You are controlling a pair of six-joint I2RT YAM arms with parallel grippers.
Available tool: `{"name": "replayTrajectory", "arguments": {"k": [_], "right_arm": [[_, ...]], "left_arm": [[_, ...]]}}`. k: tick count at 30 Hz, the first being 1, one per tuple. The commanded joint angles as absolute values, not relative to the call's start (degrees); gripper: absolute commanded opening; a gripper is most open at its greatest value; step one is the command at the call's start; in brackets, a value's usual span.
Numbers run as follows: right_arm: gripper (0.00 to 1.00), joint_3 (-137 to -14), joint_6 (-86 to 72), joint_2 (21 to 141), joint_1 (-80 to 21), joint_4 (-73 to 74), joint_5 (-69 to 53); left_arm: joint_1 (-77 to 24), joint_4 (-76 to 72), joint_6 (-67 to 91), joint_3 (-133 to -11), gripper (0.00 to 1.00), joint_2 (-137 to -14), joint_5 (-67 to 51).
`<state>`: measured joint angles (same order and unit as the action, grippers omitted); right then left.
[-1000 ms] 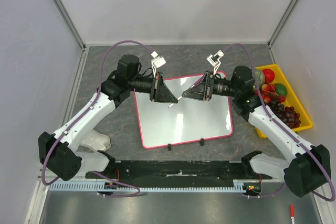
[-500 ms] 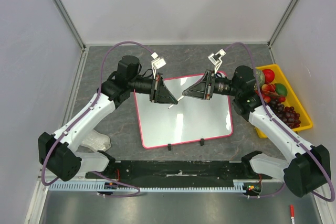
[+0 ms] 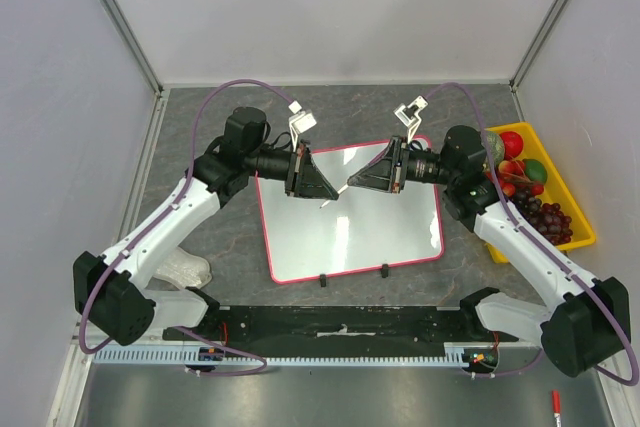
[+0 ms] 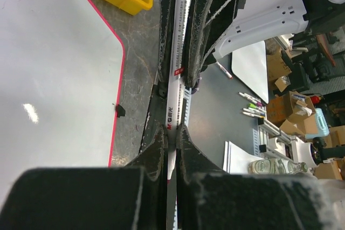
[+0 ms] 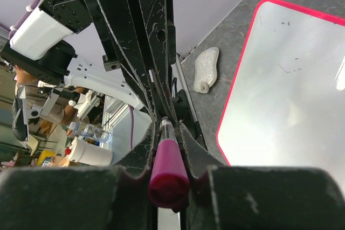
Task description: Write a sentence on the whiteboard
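Observation:
The whiteboard [image 3: 350, 227] with its pink-red rim lies flat on the table between the arms, its two black clips on the near edge. It also shows in the left wrist view [image 4: 54, 79] and the right wrist view [image 5: 291, 95]. No sentence shows on it, only a few faint specks. Both grippers meet tip to tip above its far part. My left gripper [image 3: 328, 190] [image 4: 172, 130] is shut on the white barrel of a marker [image 4: 173, 95]. My right gripper [image 3: 352, 183] [image 5: 166, 127] is shut on the marker's white barrel.
A yellow bin [image 3: 575, 197] of toy fruit stands right of the board. A white cloth [image 3: 183, 269] lies left of the board by the left arm. A red marker [image 3: 554, 404] lies at the near right on the metal ledge.
The right gripper's tip has held its height. Both arms hold the same pose, tip to tip on the marker.

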<state>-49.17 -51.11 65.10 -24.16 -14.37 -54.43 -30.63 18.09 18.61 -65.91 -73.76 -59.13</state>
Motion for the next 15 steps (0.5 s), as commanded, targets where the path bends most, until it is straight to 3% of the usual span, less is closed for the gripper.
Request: {"name": "replayTrajectory", "arguments": {"k": [1,7,8,12,15], "right_arm": [[0.01,-50.27,-50.10,64.07,-24.08,-14.77,-55.02],[0.00,-49.83,-49.75,63.55,-23.91,-14.50,-54.93],[0.00,-49.75,-49.49,63.46,-23.99,-14.33,-54.76],[0.00,-49.57,-48.34,62.67,-24.08,-12.75,-53.53],[0.00,-49.66,-46.85,62.23,-23.91,-10.82,-52.04]], "left_arm": [[-30.67,18.98,16.79,-65.66,0.02,-71.89,-60.03],[-30.59,19.60,16.35,-65.30,0.05,-71.46,-58.89],[-30.59,19.86,16.26,-65.39,0.12,-71.46,-58.54],[-30.67,20.30,16.17,-65.39,0.62,-70.58,-55.47],[-30.59,20.91,16.00,-65.30,0.74,-69.61,-51.26]]}}
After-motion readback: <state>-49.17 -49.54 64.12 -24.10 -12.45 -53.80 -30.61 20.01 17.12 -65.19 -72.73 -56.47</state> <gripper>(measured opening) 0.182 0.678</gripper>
